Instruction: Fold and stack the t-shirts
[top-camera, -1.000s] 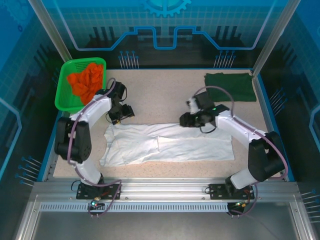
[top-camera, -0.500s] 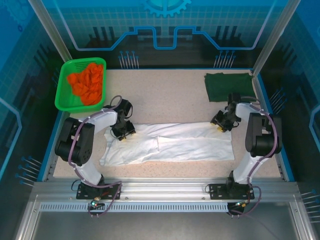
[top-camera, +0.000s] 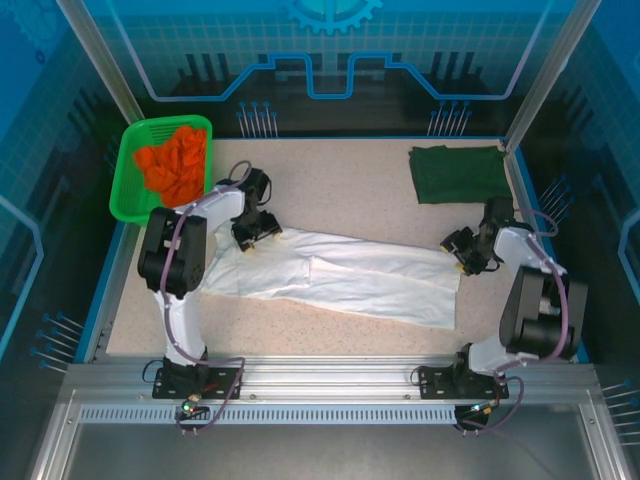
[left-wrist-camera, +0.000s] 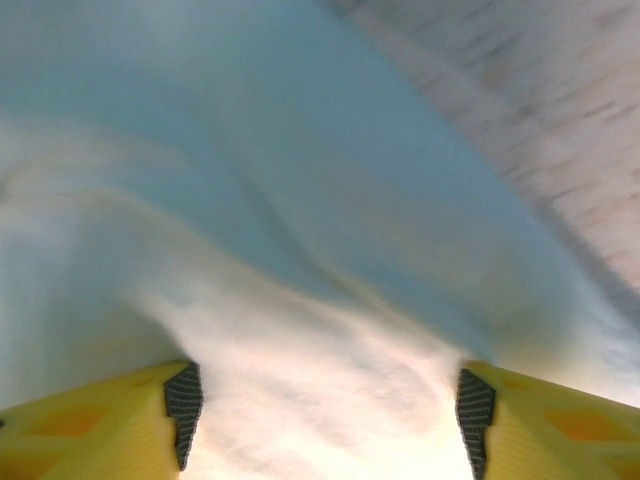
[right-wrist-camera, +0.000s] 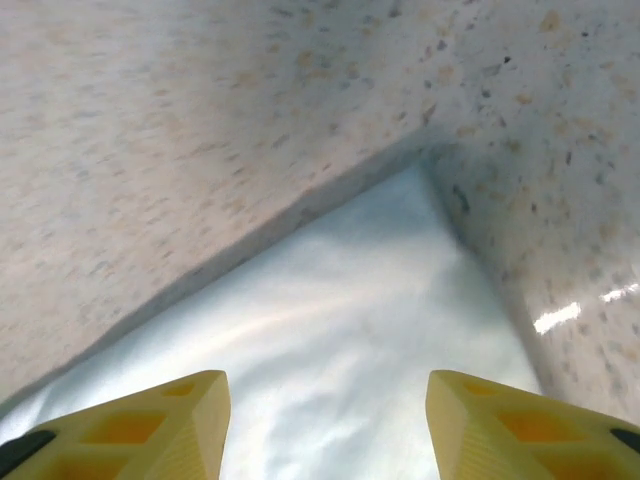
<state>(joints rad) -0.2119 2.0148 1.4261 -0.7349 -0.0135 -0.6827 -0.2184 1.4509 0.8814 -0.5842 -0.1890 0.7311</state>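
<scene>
On the table from above: white shirt is a long strip mid-fold, with the green shirt folded far right. Left gripper and right gripper are at its ends.
Left wrist: jaws wide, cloth between, unpinched.
Right wrist: jaws apart over corner, nothing held.
Next, likely: pinch both ends.

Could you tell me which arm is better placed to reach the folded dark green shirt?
Probably right: the right hand sits at the white shirt's end nearest the dark green shirt.
</scene>
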